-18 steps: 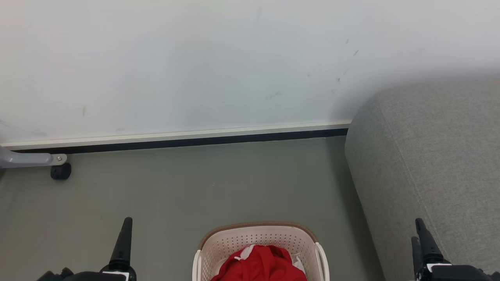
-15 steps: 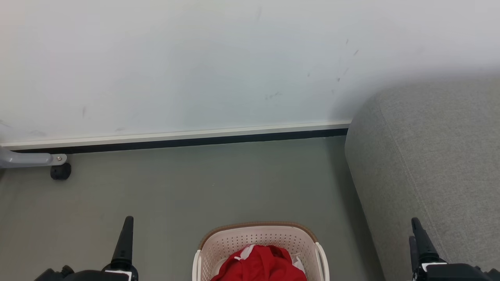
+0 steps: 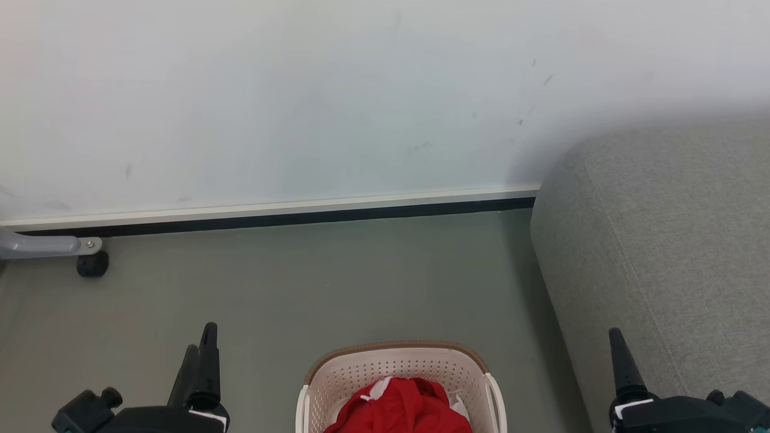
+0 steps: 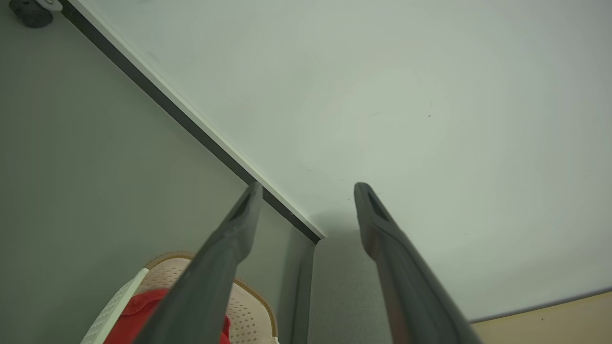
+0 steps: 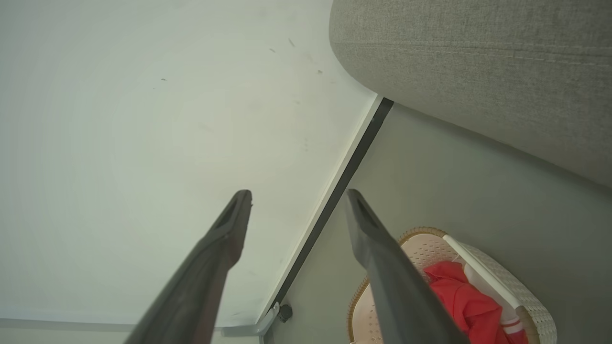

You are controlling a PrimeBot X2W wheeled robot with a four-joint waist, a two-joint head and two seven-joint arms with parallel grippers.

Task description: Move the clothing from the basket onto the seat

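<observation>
The clothing [image 3: 400, 409] is lying bunched inside the basket [image 3: 397, 350], red with a little white showing at its edges. The basket is standing on the floor [image 3: 301, 288] at the bottom middle of the head view, near the seat [image 3: 662, 240] but not touching it, with a strip of floor running between them. The seat is rising on the right, its rounded end reaching close to the wall [image 3: 301, 90].

The left gripper [image 3: 201, 338] is hovering over the floor to the left of the basket, its fingers pointing toward the wall. In the left wrist view its jaws are standing wide apart, released and grasping nothing. The right gripper [image 5: 297, 192] is hovering to the right of the basket, in front of the seat's side. It is released as well, with wall, skirting and floor [image 5: 334, 191] showing between its fingers. Both are hanging well apart from the clothing.

A black caster [image 3: 93, 264] is sitting by the skirting at the far left.
</observation>
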